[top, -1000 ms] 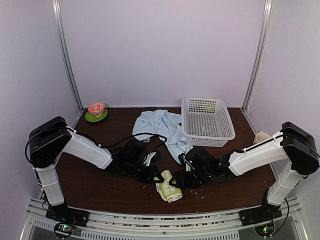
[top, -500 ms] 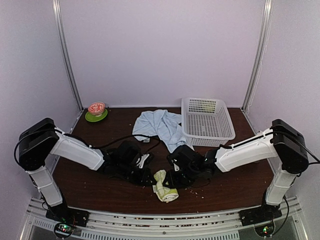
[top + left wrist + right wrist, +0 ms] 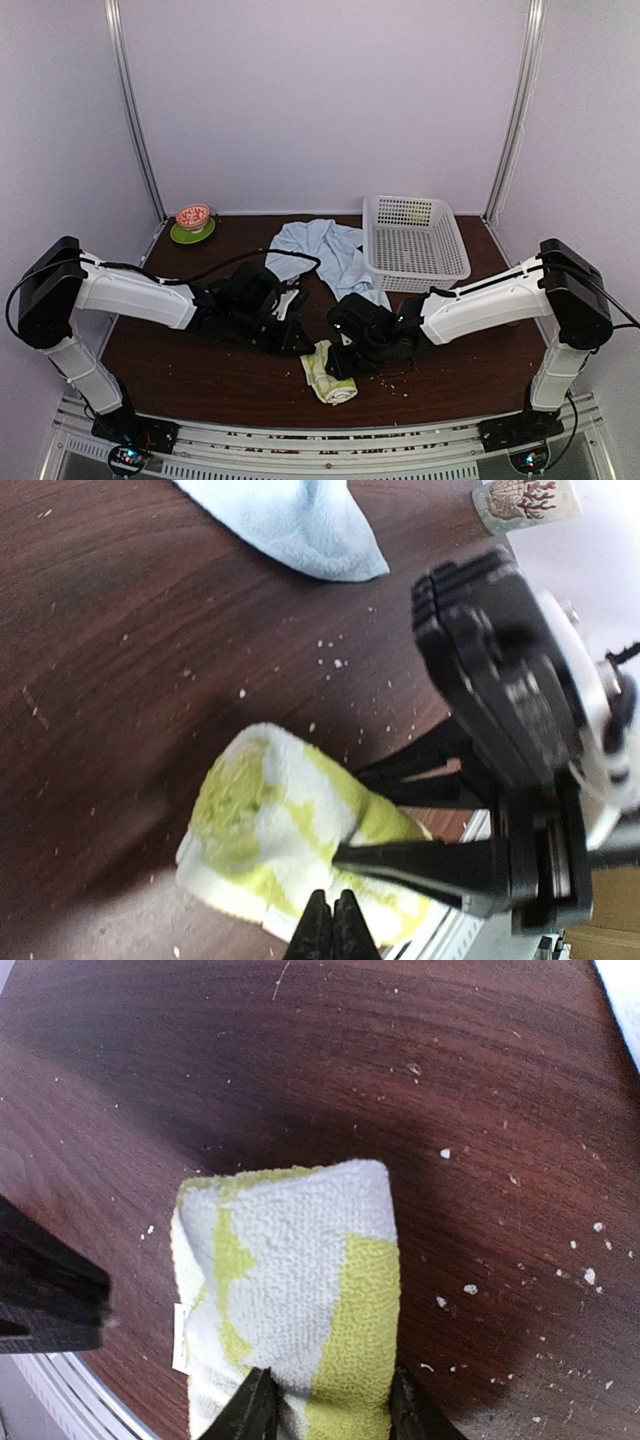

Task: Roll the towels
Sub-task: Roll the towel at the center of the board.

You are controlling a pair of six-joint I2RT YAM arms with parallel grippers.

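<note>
Already the yellow-green towel lies rolled at the front of the table, pinched by the right gripper; the left gripper sits clenched beside it. The light-blue towel lies crumpled, unrolled.

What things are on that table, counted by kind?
Towels: 2, the yellow-green towel and the light-blue towel
white basket: 1
red-and-white bowl: 1
green saucer: 1
patterned cup: 1
Total: 6
</note>
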